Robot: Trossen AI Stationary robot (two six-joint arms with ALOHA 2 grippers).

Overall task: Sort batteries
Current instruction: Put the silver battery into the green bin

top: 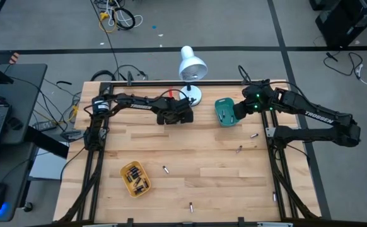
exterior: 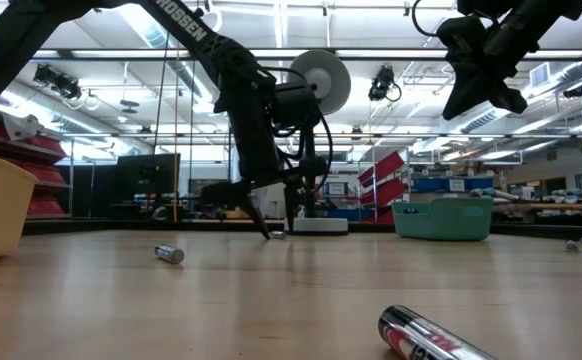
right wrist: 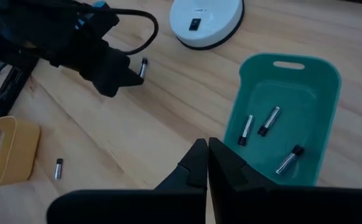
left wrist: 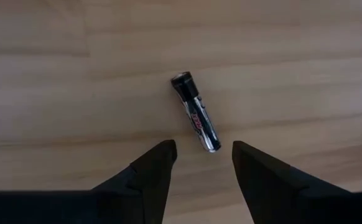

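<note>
- Left arm: reaches across the far edge of the table (top: 190, 145), wrist bent down, left gripper (left wrist: 201, 162) low over the wood near the lamp base (top: 193, 94).
- Left gripper, state: fingers (left wrist: 153, 165) parted, gripping nothing.
- Battery at the left gripper (left wrist: 196, 112): lies flat on the bare wood just ahead of the fingertips, slanted, lined up with the gap between them but not inside it; untouched.
- Right arm: raised above the teal tray (top: 227, 112) at the far right of the table, right gripper (right wrist: 207, 155) pointing down over it.
- Right gripper, state: fingers pressed together, nothing between them.
- Teal tray, contents: three batteries (right wrist: 268, 121) lying loose inside.
- Yellow tray (top: 135, 178): near left of the table, several batteries in it.
- Loose batteries: one beside the yellow tray (top: 165, 170), one at the near edge (top: 191, 206), two right of centre (top: 239, 149), apart from both grippers.
</note>
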